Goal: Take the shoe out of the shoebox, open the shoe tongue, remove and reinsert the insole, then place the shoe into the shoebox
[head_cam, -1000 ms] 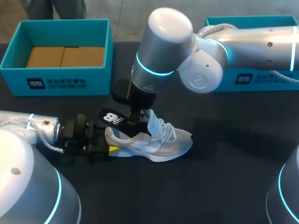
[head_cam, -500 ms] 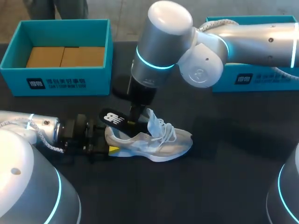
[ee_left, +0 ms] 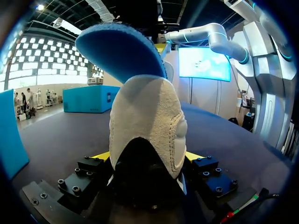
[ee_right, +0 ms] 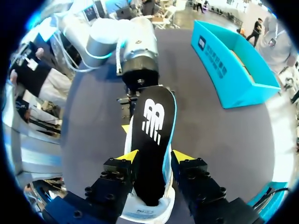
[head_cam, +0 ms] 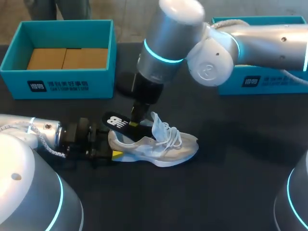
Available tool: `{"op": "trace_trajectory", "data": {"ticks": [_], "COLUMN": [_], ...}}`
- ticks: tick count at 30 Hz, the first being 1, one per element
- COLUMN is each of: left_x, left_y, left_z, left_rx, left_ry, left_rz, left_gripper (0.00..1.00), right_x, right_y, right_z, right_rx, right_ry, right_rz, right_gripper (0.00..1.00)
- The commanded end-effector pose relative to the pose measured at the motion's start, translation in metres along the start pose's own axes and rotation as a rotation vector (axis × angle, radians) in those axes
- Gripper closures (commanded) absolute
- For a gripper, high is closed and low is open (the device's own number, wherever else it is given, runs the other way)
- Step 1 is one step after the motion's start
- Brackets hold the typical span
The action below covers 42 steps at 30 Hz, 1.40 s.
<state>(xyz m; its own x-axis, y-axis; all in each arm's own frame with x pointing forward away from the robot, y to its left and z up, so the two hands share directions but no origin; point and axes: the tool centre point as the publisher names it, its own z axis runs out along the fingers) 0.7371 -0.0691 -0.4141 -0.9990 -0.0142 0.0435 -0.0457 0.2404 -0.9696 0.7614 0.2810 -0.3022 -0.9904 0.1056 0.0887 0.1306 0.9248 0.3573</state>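
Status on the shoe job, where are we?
Done: shoe is out of the shoebox, tongue lifted. In hand: left tool clamps the heel, right tool is part open around the insole, partly inside the shoe; coming out or going in, can't tell. Left: at least seating the insole and boxing the shoe.

The left gripper (ee_left: 147, 156) is lying level, clamping the heel of the shoe (head_cam: 168, 147); the right gripper (ee_right: 155, 156) is pointing down above that heel, part open around the insole (ee_right: 152, 126).
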Motion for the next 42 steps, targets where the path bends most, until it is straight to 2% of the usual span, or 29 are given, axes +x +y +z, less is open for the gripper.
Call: {"op": "trace_trajectory", "data": {"ticks": [1, 6, 9, 17, 21, 31, 42], "left_x": [0.0, 0.0, 0.0, 0.0, 0.0, 0.0, 0.0], "left_y": [0.001, 0.001, 0.001, 0.001, 0.001, 0.001, 0.001], "left_z": [0.002, 0.002, 0.002, 0.002, 0.002, 0.002, 0.002], "left_rx": [-0.003, -0.003, -0.003, -0.003, -0.003, -0.003, -0.003], "left_ry": [-0.002, -0.002, -0.002, -0.002, -0.002, -0.002, -0.002], "left_rz": [0.0, 0.0, 0.0, 0.0, 0.0, 0.0, 0.0], "left_gripper": [1.0, 1.0, 1.0, 1.0, 1.0, 1.0, 1.0], "right_x": [-0.011, -0.012, -0.014, -0.016, -0.013, -0.005, 0.004], "right_y": [-0.011, -0.009, -0.009, -0.003, 0.001, 0.007, 0.008], "right_z": [0.007, 0.009, 0.013, 0.017, 0.024, 0.039, 0.04], "right_rx": [-0.123, -0.163, -0.19, -0.179, -0.166, -0.156, -0.136], "right_ry": [0.135, 0.221, 0.281, 0.392, 0.431, 0.481, 0.502], "right_rz": [-0.015, -0.016, -0.012, -0.009, -0.006, 0.018, 0.04], "right_gripper": [0.51, 0.4, 0.4, 0.5, 0.52, 0.55, 0.6]}}
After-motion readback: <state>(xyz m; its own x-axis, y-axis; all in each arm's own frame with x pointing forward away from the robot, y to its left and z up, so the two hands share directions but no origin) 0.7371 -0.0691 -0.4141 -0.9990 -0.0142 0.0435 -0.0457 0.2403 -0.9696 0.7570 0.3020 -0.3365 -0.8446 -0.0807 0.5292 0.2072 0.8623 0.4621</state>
